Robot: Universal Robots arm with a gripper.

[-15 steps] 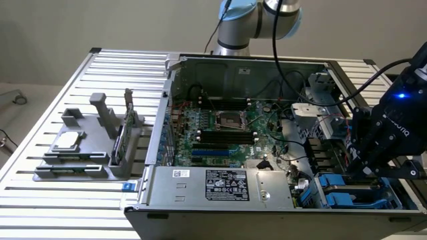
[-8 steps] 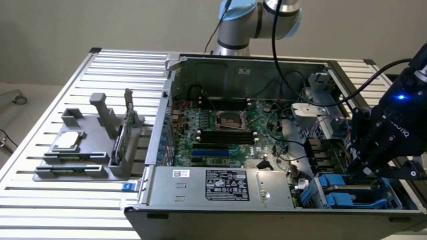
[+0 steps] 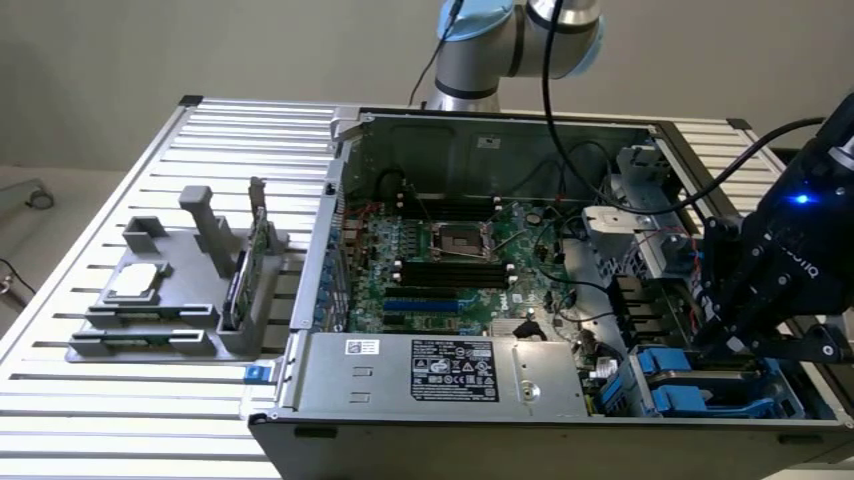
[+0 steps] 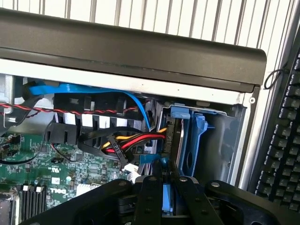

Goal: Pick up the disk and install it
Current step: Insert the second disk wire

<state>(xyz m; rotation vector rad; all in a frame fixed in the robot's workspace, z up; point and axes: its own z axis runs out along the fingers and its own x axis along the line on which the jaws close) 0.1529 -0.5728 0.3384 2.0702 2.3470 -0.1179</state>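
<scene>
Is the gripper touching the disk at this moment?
Touching. In the wrist view the gripper fingers close on a blue rail of the disk, which is in the drive bay.

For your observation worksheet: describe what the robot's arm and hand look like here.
The arm has silver tubes, pale blue joint caps and a black cable running down. The hand is black and boxy, with a glowing blue light and faint lettering; its black linkages show bolt heads.

A slatted metal table [image 3: 120, 400] carries the open computer case [image 3: 400, 395]. Behind the case rises a plain beige wall [image 3: 200, 50]; beside the case lies a black keyboard [image 4: 286, 140]. Light is even.
</scene>
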